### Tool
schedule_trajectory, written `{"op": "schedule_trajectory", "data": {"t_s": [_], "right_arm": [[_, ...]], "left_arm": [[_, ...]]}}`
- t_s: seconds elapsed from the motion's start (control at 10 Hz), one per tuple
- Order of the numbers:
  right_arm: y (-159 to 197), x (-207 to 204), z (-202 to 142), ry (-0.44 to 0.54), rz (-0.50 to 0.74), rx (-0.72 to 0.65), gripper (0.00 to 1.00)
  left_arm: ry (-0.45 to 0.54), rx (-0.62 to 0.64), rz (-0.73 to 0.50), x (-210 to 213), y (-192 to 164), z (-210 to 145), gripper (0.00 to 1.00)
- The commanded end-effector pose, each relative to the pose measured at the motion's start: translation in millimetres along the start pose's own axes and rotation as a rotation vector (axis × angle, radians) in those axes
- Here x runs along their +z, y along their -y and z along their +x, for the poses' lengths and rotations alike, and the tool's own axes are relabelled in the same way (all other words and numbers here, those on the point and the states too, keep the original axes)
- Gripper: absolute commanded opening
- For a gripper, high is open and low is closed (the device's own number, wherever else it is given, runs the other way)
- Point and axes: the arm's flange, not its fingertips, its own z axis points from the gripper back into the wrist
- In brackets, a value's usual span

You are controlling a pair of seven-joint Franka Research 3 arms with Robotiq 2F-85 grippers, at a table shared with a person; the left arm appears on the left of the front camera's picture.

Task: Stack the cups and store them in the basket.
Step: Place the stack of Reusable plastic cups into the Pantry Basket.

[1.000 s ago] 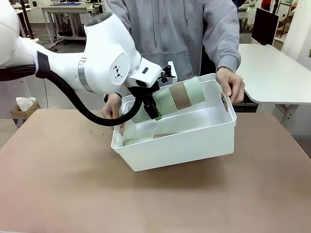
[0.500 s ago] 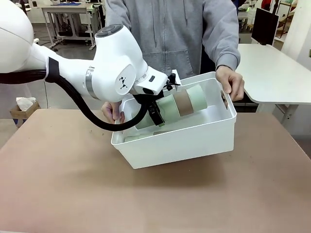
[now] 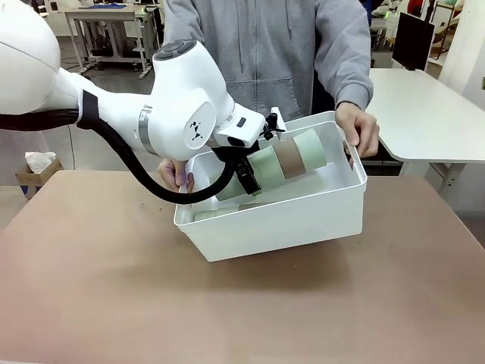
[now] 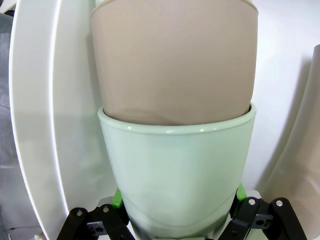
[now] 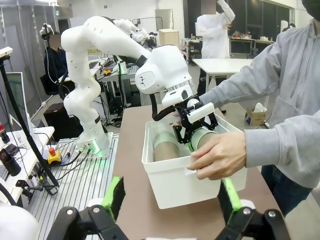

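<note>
Left gripper (image 3: 251,176) clamps nested stack of mint-green and tan tapered cups (image 3: 284,158), long axis slanting far-right, above white plastic basket (image 3: 303,220); right gripper (image 5: 170,200) fingers apart, well away.

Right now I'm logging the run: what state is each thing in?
Basket: tilted, the person's hands holding its ends.
Cup stack: lying slanted inside the basket, mint and tan cups nested.
Left claw: shut on the cup stack.
Right claw: open, holding nothing.
</note>
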Motion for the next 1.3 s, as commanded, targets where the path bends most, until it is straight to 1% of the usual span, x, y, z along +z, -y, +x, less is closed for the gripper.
{"op": "schedule_trajectory", "data": {"t_s": [0.0, 0.1, 0.2, 0.5, 0.7, 0.9, 1.0, 1.1, 1.2], "right_arm": [[-0.2, 1.3, 3.3, 0.013, 0.003, -0.001, 1.0], [-0.2, 1.3, 3.3, 0.013, 0.003, -0.001, 1.0], [-0.2, 1.3, 3.3, 0.013, 0.003, -0.001, 1.0], [-0.2, 1.3, 3.3, 0.013, 0.003, -0.001, 1.0], [-0.2, 1.3, 3.3, 0.013, 0.003, -0.001, 1.0], [-0.2, 1.3, 3.3, 0.013, 0.003, -0.001, 1.0], [-0.2, 1.3, 3.3, 0.013, 0.003, -0.001, 1.0], [-0.2, 1.3, 3.3, 0.013, 0.003, -0.001, 1.0], [-0.2, 1.3, 3.3, 0.013, 0.003, -0.001, 1.0]], "left_arm": [[0.021, 0.004, 0.022, 3.7, -3.1, 8.3, 0.87], [0.03, 0.001, 0.015, 3.4, -3.7, 6.9, 0.9], [0.04, -0.017, 0.0, 3.2, -4.0, 4.1, 1.0], [0.069, -0.04, -0.039, 16.2, -7.3, -2.0, 1.0], [0.111, -0.054, -0.079, 47.6, -11.4, -7.9, 1.0], [0.162, -0.071, -0.175, 94.8, -11.5, -15.1, 1.0], [0.176, -0.083, -0.226, 119.0, -10.6, -24.2, 1.0], [0.162, -0.1, -0.271, 143.1, -11.7, -41.2, 1.0], [0.208, -0.089, -0.311, 171.1, -16.2, -61.9, 1.0]]}}
